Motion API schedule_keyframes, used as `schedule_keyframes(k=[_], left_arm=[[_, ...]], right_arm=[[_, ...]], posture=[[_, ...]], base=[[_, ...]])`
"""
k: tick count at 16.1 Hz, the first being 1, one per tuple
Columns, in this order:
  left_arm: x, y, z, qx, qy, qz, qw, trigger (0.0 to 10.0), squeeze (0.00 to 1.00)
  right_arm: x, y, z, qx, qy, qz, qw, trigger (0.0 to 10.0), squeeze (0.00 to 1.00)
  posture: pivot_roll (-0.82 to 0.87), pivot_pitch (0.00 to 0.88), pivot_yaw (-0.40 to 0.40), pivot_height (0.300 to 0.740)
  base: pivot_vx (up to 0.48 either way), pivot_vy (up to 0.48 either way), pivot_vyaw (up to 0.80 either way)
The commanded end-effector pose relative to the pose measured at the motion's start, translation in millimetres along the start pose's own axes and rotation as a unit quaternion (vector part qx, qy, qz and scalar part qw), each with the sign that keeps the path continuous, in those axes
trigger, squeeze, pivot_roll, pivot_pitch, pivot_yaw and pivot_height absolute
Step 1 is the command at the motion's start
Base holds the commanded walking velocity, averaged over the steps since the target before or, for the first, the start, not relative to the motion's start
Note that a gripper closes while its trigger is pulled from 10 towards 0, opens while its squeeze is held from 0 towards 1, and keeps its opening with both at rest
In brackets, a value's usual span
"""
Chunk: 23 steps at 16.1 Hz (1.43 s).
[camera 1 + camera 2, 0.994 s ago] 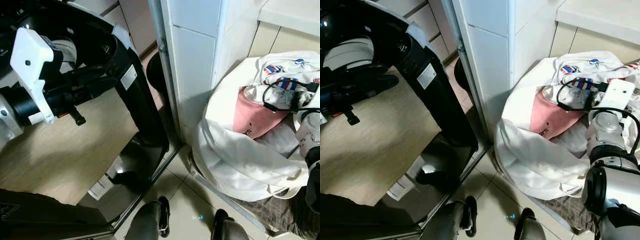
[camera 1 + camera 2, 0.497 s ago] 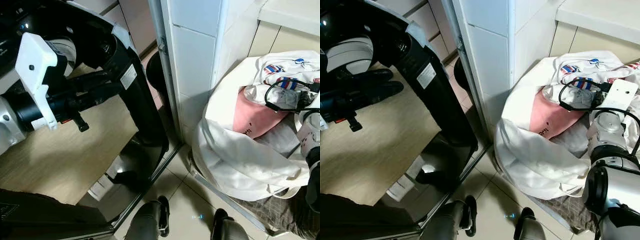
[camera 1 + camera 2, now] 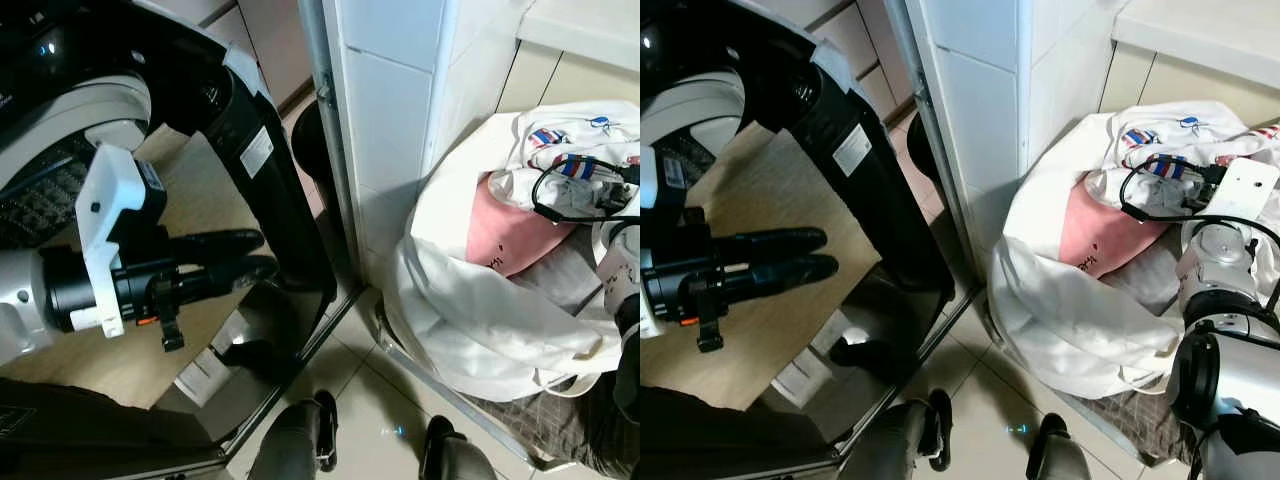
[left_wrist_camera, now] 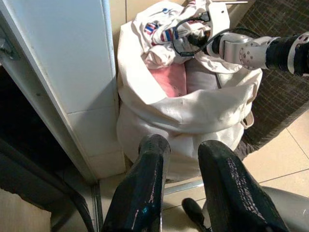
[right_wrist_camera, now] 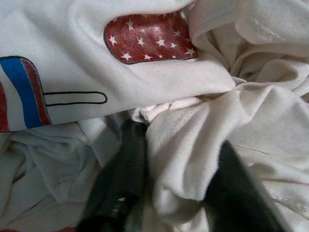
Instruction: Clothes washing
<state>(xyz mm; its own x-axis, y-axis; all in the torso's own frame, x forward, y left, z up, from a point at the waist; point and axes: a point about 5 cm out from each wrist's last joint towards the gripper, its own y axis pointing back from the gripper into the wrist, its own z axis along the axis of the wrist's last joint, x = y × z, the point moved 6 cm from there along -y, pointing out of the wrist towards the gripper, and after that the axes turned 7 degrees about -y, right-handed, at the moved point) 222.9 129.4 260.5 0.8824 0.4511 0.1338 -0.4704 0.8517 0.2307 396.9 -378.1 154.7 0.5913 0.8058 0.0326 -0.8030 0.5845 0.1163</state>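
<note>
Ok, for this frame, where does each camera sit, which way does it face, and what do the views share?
Left eye view: on the head, looking down at the washer door, tiled wall and laundry bag; left gripper and the robot's feet show.
Right eye view: same head, same scene; the right arm reaches into the bag.
Left wrist view: along its open fingers toward the bag.
Right wrist view: buried among white clothes, fingers straddling a fold.
Shared: the eyes and the left wrist all show the bag and pink garment.
</note>
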Motion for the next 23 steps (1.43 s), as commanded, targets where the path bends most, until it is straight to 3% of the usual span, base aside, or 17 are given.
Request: schedule_keyframes(k=[1, 5, 9, 11, 13, 14, 16, 19, 20, 21, 23], left_arm=[[-6.7, 3.8, 1.6, 0.005, 0.0, -0.013, 1.0, 10.0, 0.0], [-5.5, -0.7, -2.0, -0.01, 0.014, -0.005, 1.0, 10.0, 0.0], [1.3, -14.0, -12.4, -0.018, 0.026, 0.01, 0.999, 10.0, 0.0], [16.6, -23.6, -19.7, -0.025, 0.025, 0.053, 0.998, 10.0, 0.0], [27.4, -35.5, -25.6, -0.041, 0.037, 0.079, 0.995, 10.0, 0.0], [31.3, -43.6, -28.8, -0.052, 0.045, 0.085, 0.994, 10.0, 0.0], [35.3, -56.6, -31.5, -0.065, 0.049, 0.09, 0.993, 10.0, 0.0], [41.7, -76.0, -32.0, -0.077, 0.036, 0.096, 0.992, 10.0, 0.0], [44.4, -81.0, -31.1, -0.078, 0.021, 0.102, 0.991, 10.0, 0.0], [45.7, -87.7, -28.3, -0.083, 0.001, 0.105, 0.991, 10.0, 0.0], [46.8, -96.7, -19.4, -0.107, -0.005, 0.105, 0.989, 10.0, 0.0]], right_arm=[[0.1, 0.7, -3.3, 0.002, -0.003, -0.001, 1.0, 0.0, 0.0], [-3.6, 1.6, 4.4, -0.029, -0.02, -0.012, 0.999, 0.0, 0.0], [4.1, 4.3, 13.0, -0.068, -0.02, 0.002, 0.997, 0.0, 0.0], [12.2, 7.3, 22.9, -0.101, -0.045, 0.016, 0.994, 0.0, 0.0], [35.0, 16.0, 32.3, -0.142, -0.053, 0.068, 0.986, 0.0, 0.0], [50.0, 25.8, 36.8, -0.168, -0.048, 0.104, 0.979, 0.0, 0.0], [61.8, 40.7, 46.2, -0.193, -0.049, 0.136, 0.97, 0.0, 0.0], [83.8, 69.4, 67.6, -0.205, -0.065, 0.2, 0.956, 0.0, 0.0], [92.7, 78.8, 71.1, -0.199, -0.052, 0.232, 0.951, 0.0, 0.0], [106.2, 96.8, 76.9, -0.186, -0.032, 0.291, 0.938, 0.0, 0.0], [117.1, 123.6, 100.7, -0.173, -0.05, 0.362, 0.915, 0.0, 0.0]], posture=[[0.45, 0.27, 0.216, 0.74], [0.39, 0.261, 0.202, 0.74], [0.29, 0.265, 0.18, 0.74], [0.23, 0.259, 0.174, 0.74], [0.12, 0.254, 0.157, 0.74], [0.07, 0.249, 0.159, 0.74], [-0.04, 0.238, 0.156, 0.74], [-0.11, 0.233, 0.135, 0.74], [-0.12, 0.229, 0.109, 0.74], [-0.14, 0.223, 0.099, 0.74], [-0.16, 0.214, 0.095, 0.74]], base=[[0.0, 0.0, 0.0], [0.0, 0.0, 0.0], [0.0, 0.0, 0.0], [0.0, 0.0, 0.0], [0.0, 0.0, 0.0], [0.0, 0.0, 0.0], [0.0, 0.0, 0.0], [0.0, 0.0, 0.0], [0.0, 0.0, 0.0], [0.0, 0.0, 0.0], [0.0, 0.0, 0.0]])
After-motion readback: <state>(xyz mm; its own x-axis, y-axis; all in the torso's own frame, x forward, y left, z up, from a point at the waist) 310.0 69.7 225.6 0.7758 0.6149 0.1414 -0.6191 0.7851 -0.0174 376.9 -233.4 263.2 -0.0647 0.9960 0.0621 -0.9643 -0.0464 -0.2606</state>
